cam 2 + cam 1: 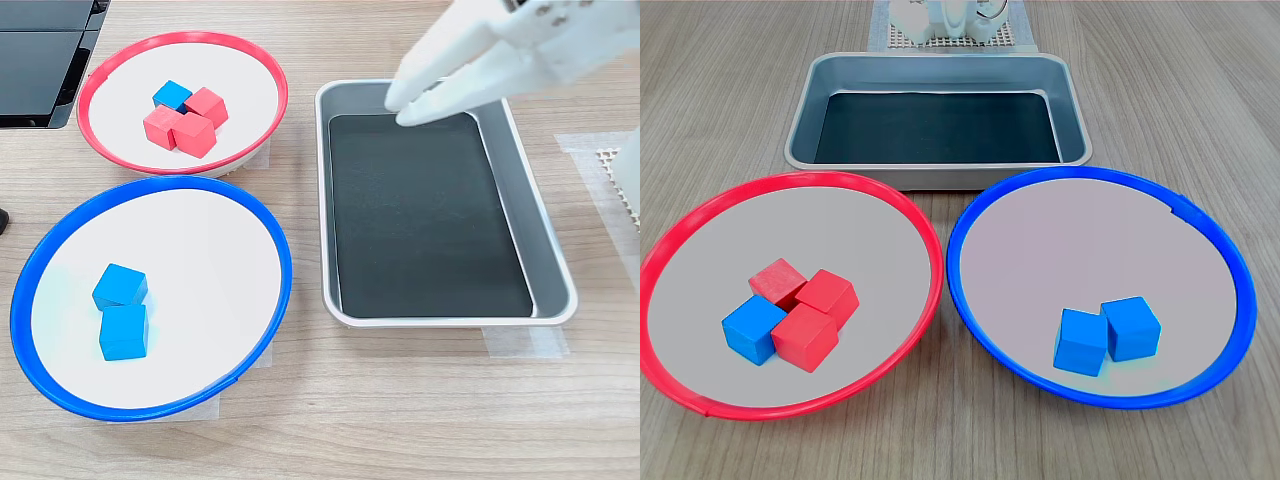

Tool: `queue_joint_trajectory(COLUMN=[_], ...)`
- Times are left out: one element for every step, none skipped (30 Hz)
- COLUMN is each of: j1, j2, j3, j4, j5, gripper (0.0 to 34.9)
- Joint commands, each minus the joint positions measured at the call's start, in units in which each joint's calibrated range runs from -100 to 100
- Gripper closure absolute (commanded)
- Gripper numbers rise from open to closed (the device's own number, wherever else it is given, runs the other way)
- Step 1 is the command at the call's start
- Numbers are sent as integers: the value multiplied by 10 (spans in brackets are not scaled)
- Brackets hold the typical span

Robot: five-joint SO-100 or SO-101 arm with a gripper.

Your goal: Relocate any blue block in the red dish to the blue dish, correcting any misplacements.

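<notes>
In the first exterior view, the blue block (752, 331) sits in the red dish (700, 215), at about seven o'clock from the dish's middle, touching the red blocks (805, 305) on its right. The blue dish (1200, 225) holds two blue blocks (1106, 335).

In the second exterior view, the gripper (412, 108) hovers over the metal tray (552, 260), empty, its tips close together; whether fully pressed together I cannot tell. The blue block (172, 95) lies well apart at nine o'clock from it.
</notes>
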Motion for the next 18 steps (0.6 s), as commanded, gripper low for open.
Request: queue_joint_trajectory(j1=[18, 23, 27, 30, 34, 41, 50, 58, 68, 74, 81, 87, 93, 97, 104, 109, 115, 120], j2=[201, 236, 272, 303, 334, 361, 395, 419, 455, 474, 502, 529, 557, 582, 615, 633, 662, 681], j3=[-190, -218, -247, -272, -297, -318, -344, -363, -392, -410, -436, -463, -494, -521, -557, -578, -610, -631], j4=[-33, -42, -48, -50, -54, -60, -69, -79, -94, -99, -105, -110, -114, -118, -120, -121, -120, -118], j5=[45, 58, 80, 101, 125, 144, 164, 177, 194, 202, 214, 221, 228, 233, 239, 243, 248, 252], gripper=[346, 346, 346, 346, 347, 347, 347, 347, 347, 347, 347, 347, 347, 347, 347, 347, 347, 347])
